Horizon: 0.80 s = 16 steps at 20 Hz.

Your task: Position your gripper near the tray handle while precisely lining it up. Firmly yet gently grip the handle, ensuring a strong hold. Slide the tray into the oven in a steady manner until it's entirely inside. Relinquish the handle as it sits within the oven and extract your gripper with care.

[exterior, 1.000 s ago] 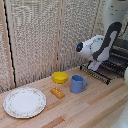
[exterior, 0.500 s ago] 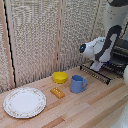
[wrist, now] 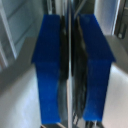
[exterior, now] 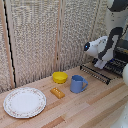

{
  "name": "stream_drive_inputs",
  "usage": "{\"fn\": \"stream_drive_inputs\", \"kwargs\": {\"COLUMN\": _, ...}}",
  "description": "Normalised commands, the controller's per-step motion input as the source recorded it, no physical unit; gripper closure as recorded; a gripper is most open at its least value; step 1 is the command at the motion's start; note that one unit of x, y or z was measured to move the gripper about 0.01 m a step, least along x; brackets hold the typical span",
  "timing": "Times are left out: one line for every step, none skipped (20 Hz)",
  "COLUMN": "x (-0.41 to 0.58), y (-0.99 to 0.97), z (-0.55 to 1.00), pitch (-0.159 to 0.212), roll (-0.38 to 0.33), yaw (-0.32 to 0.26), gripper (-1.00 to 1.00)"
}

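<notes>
The black wire tray point(exterior: 96, 73) sticks out of the dark oven point(exterior: 122, 50) at the exterior view's right edge; the arm hides most of the oven. My white gripper point(exterior: 102, 63) reaches down onto the tray. In the wrist view my two blue fingers point(wrist: 50, 65) are pressed close together on a thin dark bar, the tray handle point(wrist: 71, 45), which runs between them. The tray lies flat, just above the wooden table.
A blue mug point(exterior: 77, 83) stands just in front of the tray. A yellow bowl point(exterior: 60, 77), a small orange block point(exterior: 57, 92) and a round white plate point(exterior: 24, 102) lie further to the exterior view's left on the wooden table point(exterior: 95, 107). A woven screen stands behind.
The gripper has shifted slightly toward the exterior view's right, toward the oven. Nothing else has moved.
</notes>
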Motion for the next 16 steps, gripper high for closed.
{"fn": "stream_drive_inputs", "kwargs": {"x": 0.0, "y": -0.41, "z": 0.14, "pitch": -0.045, "roll": -0.008, "yaw": -0.029, "gripper": -1.0}}
{"fn": "stream_drive_inputs", "kwargs": {"x": 0.0, "y": -0.14, "z": 0.13, "pitch": -0.029, "roll": -0.023, "yaw": -0.073, "gripper": -1.0}}
{"fn": "stream_drive_inputs", "kwargs": {"x": 0.0, "y": -0.11, "z": 0.15, "pitch": -0.024, "roll": -0.024, "yaw": -0.075, "gripper": -1.0}}
{"fn": "stream_drive_inputs", "kwargs": {"x": 0.0, "y": 0.0, "z": 0.2, "pitch": -0.015, "roll": -0.03, "yaw": -0.05, "gripper": -1.0}}
{"fn": "stream_drive_inputs", "kwargs": {"x": 0.0, "y": 0.0, "z": 0.27, "pitch": -0.003, "roll": -0.032, "yaw": -0.03, "gripper": -1.0}}
{"fn": "stream_drive_inputs", "kwargs": {"x": 0.017, "y": 0.0, "z": 0.29, "pitch": 0.0, "roll": -0.009, "yaw": -0.023, "gripper": -1.0}}
{"fn": "stream_drive_inputs", "kwargs": {"x": 0.06, "y": 0.08, "z": 0.33, "pitch": 0.0, "roll": -0.031, "yaw": -0.02, "gripper": -1.0}}
{"fn": "stream_drive_inputs", "kwargs": {"x": 0.094, "y": 0.15, "z": 0.34, "pitch": -0.001, "roll": -0.029, "yaw": -0.02, "gripper": -1.0}}
{"fn": "stream_drive_inputs", "kwargs": {"x": 0.14, "y": 0.23, "z": 0.33, "pitch": -0.01, "roll": -0.045, "yaw": -0.025, "gripper": -1.0}}
{"fn": "stream_drive_inputs", "kwargs": {"x": 0.134, "y": 0.25, "z": 0.31, "pitch": 0.0, "roll": 0.0, "yaw": -0.028, "gripper": -1.0}}
{"fn": "stream_drive_inputs", "kwargs": {"x": 0.174, "y": 0.27, "z": 0.3, "pitch": 0.0, "roll": 0.0, "yaw": -0.026, "gripper": -1.0}}
{"fn": "stream_drive_inputs", "kwargs": {"x": 0.223, "y": 0.38, "z": 0.27, "pitch": 0.0, "roll": 0.0, "yaw": 0.0, "gripper": -1.0}}
{"fn": "stream_drive_inputs", "kwargs": {"x": 0.257, "y": 0.37, "z": 0.19, "pitch": 0.0, "roll": 0.048, "yaw": 0.0, "gripper": -1.0}}
{"fn": "stream_drive_inputs", "kwargs": {"x": 0.317, "y": 0.43, "z": 0.11, "pitch": 0.006, "roll": 0.069, "yaw": 0.022, "gripper": -1.0}}
{"fn": "stream_drive_inputs", "kwargs": {"x": 0.374, "y": 0.45, "z": 0.02, "pitch": 0.017, "roll": 0.058, "yaw": 0.047, "gripper": -1.0}}
{"fn": "stream_drive_inputs", "kwargs": {"x": 0.434, "y": 0.46, "z": 0.0, "pitch": 0.026, "roll": 0.057, "yaw": 0.048, "gripper": -1.0}}
